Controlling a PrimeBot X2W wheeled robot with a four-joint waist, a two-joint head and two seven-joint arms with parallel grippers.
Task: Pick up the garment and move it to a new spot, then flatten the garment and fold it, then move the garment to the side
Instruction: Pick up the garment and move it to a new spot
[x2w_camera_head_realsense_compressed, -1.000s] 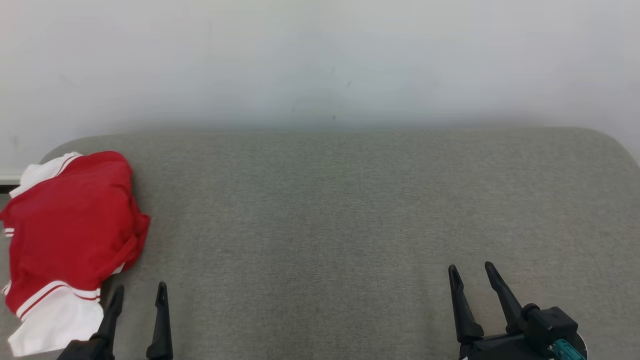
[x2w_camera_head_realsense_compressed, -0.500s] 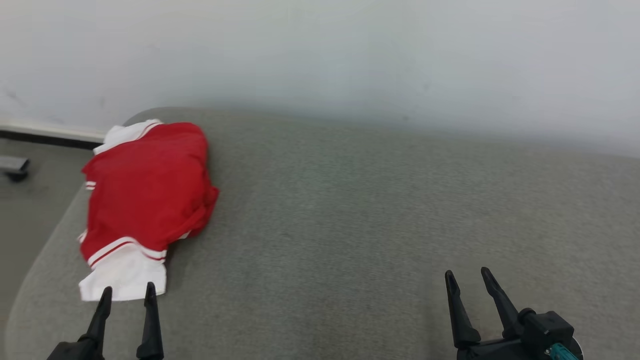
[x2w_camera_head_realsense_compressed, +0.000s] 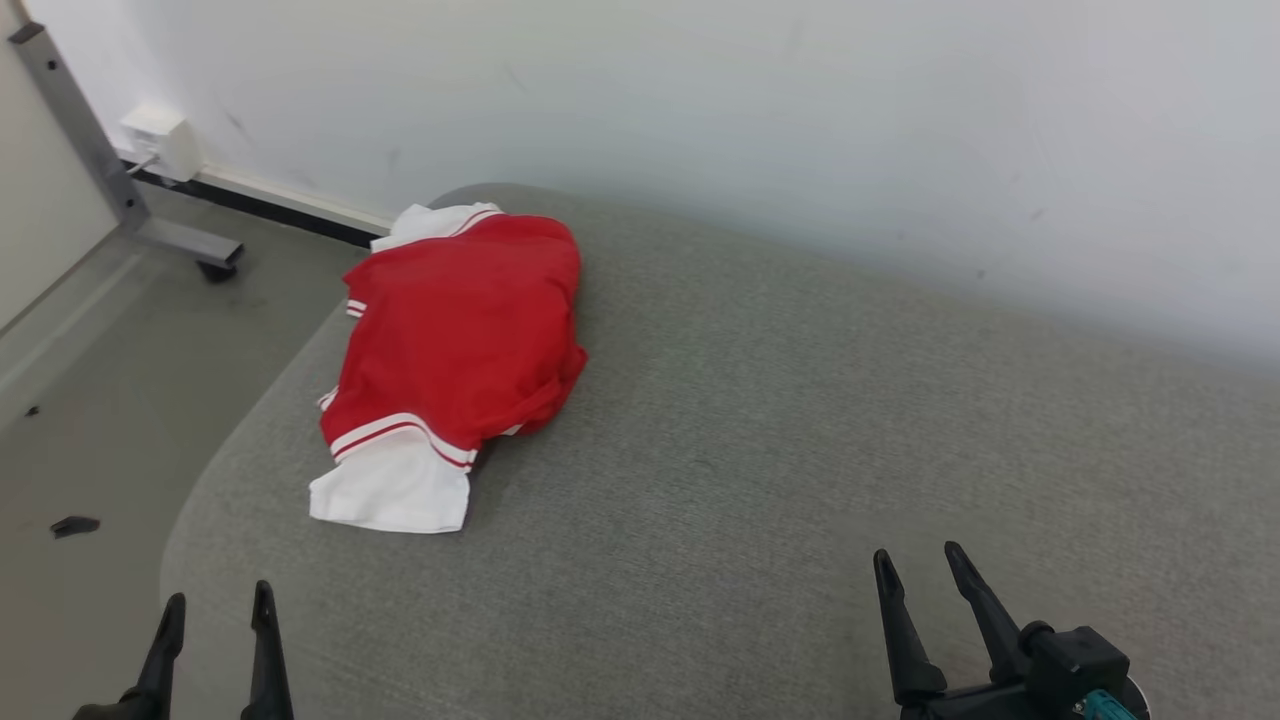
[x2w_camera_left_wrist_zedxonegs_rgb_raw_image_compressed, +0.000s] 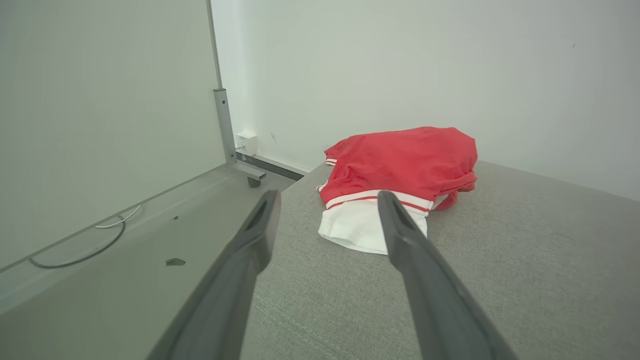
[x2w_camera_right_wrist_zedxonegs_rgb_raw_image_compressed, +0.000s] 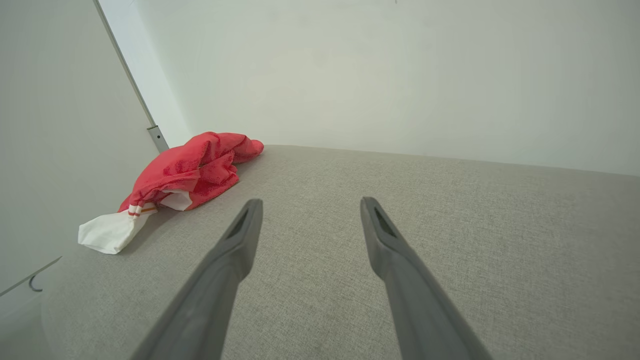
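The head camera has swung toward the robot's left since a second ago. The garment (x2w_camera_head_realsense_compressed: 455, 330), which sat against the picture's left edge then, now appears at about 10 o'clock from the middle. It has not shifted on the grey padded surface (x2w_camera_head_realsense_compressed: 800, 450): it is the same red heap with a white banded end, at the surface's far left corner.

The swing brings the floor (x2w_camera_head_realsense_compressed: 90, 400) into the picture at 9 o'clock. It also brings in a grey metal post (x2w_camera_head_realsense_compressed: 75, 120) on a castered foot, a white box (x2w_camera_head_realsense_compressed: 160, 140) at the base of the wall (x2w_camera_head_realsense_compressed: 700, 100), and a small dark scrap (x2w_camera_head_realsense_compressed: 75, 525).

Both grippers keep their places low in the picture. The left gripper (x2w_camera_head_realsense_compressed: 220, 592) is at 7 o'clock and the right gripper (x2w_camera_head_realsense_compressed: 915, 551) at 5 o'clock. Each has its fingers spread apart with nothing between them, well short of the cloth.

The left wrist view looks along the left gripper (x2w_camera_left_wrist_zedxonegs_rgb_raw_image_compressed: 328, 195) toward the garment (x2w_camera_left_wrist_zedxonegs_rgb_raw_image_compressed: 400, 155) just right of the middle, white end nearest. It also shows a cable (x2w_camera_left_wrist_zedxonegs_rgb_raw_image_compressed: 80, 250) looped on the floor at 9 o'clock, beside a pale panel (x2w_camera_left_wrist_zedxonegs_rgb_raw_image_compressed: 100, 100).

The right wrist view shows the right gripper (x2w_camera_right_wrist_zedxonegs_rgb_raw_image_compressed: 311, 200) over bare grey fabric. From there the garment (x2w_camera_right_wrist_zedxonegs_rgb_raw_image_compressed: 190, 165) lies side-on at 10 o'clock, and its folds and bulk show.
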